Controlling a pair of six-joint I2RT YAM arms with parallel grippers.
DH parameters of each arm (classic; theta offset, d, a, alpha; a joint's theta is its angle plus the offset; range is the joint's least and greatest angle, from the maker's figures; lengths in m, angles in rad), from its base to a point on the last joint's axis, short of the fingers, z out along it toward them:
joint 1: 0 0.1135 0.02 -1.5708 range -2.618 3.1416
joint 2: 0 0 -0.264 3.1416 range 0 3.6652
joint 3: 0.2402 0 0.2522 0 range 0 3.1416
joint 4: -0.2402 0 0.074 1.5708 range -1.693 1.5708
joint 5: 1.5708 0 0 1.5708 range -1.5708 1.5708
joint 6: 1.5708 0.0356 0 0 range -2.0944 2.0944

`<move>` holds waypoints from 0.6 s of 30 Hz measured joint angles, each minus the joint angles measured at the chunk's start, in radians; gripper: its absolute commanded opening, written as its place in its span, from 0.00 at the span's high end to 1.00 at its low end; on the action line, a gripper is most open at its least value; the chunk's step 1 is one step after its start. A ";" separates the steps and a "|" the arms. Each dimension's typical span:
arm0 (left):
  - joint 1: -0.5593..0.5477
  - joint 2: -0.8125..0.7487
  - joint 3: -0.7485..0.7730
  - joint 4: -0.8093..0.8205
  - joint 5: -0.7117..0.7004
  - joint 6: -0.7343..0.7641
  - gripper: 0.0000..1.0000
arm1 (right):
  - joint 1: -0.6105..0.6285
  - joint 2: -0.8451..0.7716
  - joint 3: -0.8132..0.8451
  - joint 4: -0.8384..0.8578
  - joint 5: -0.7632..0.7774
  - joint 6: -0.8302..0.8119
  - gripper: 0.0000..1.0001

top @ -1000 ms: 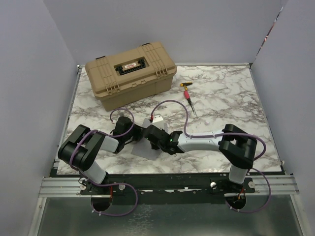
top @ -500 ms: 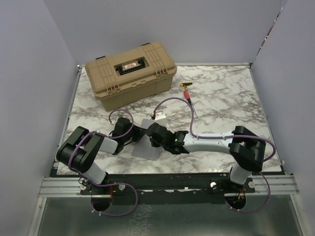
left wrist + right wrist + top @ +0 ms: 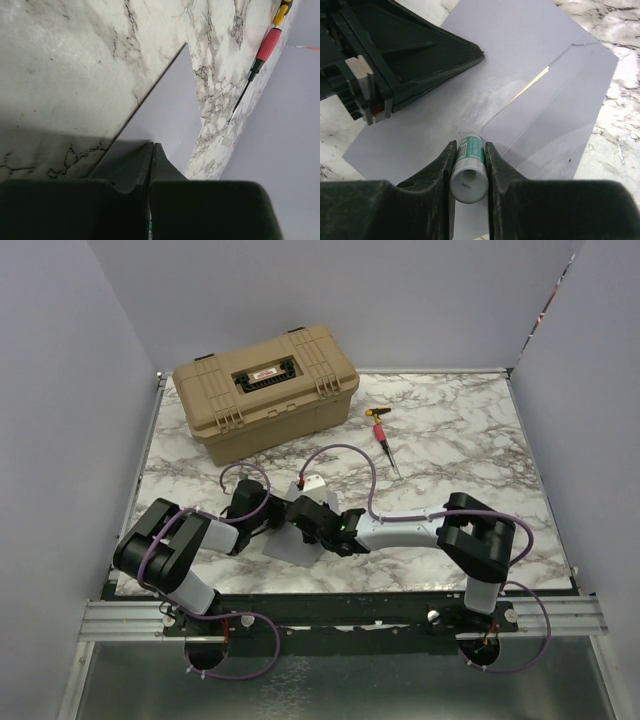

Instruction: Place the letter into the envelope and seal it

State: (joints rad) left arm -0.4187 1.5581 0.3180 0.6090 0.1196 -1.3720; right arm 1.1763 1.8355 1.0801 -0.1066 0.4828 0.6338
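Where the two arms meet near the front of the table, a flat grey-lilac paper envelope (image 3: 545,125) lies on the surface. Its content, a thin pale tan paper letter (image 3: 531,84), shows only as a narrow sliver in a slit between the envelope's paper layers.

The left gripper (image 3: 151,148) has its jaws pressed together, with the tips resting on the envelope near one edge. Whether any paper is nipped between them cannot be told. The right gripper (image 3: 469,146) is clamped on a small white glue stick with a teal label (image 3: 469,176), and the stick's far end points down at the envelope's face.

A tan hard-plastic case with latches and a handle (image 3: 265,400) stands at the far left of the table with its lid down, well apart from the envelope – contents not visible. A small label with a red strip (image 3: 264,374) sits on the lid, but its writing is too small to read. The print on the glue stick's label is likewise illegible.

A screwdriver with a red and yellow handle (image 3: 384,438) lies right of the case.

The surface is a white tabletop with grey marble veining (image 3: 470,430), bordered at the near edge by a metal rail (image 3: 340,618). Plain pale lilac-grey walls (image 3: 60,390) close it in on three sides. Purple cables (image 3: 345,452) loop over both arms.
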 measured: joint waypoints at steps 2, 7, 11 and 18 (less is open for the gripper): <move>0.001 0.000 0.000 0.000 0.000 0.000 1.00 | 0.001 0.009 0.010 0.002 0.003 -0.002 1.00; 0.008 0.000 0.000 0.001 -0.001 0.005 1.00 | 0.006 0.046 0.053 -0.006 0.040 -0.002 1.00; 0.014 0.000 0.000 0.002 0.000 0.010 1.00 | -0.005 0.074 0.092 -0.015 0.065 0.007 1.00; 0.019 0.000 0.000 0.003 0.001 0.024 1.00 | -0.063 0.087 0.105 -0.014 0.069 0.032 1.00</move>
State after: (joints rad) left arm -0.3996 1.5585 0.3180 0.6125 0.1207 -1.3483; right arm 1.1133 1.9224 1.1851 -0.1211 0.5514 0.6662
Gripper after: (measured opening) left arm 0.002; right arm 0.241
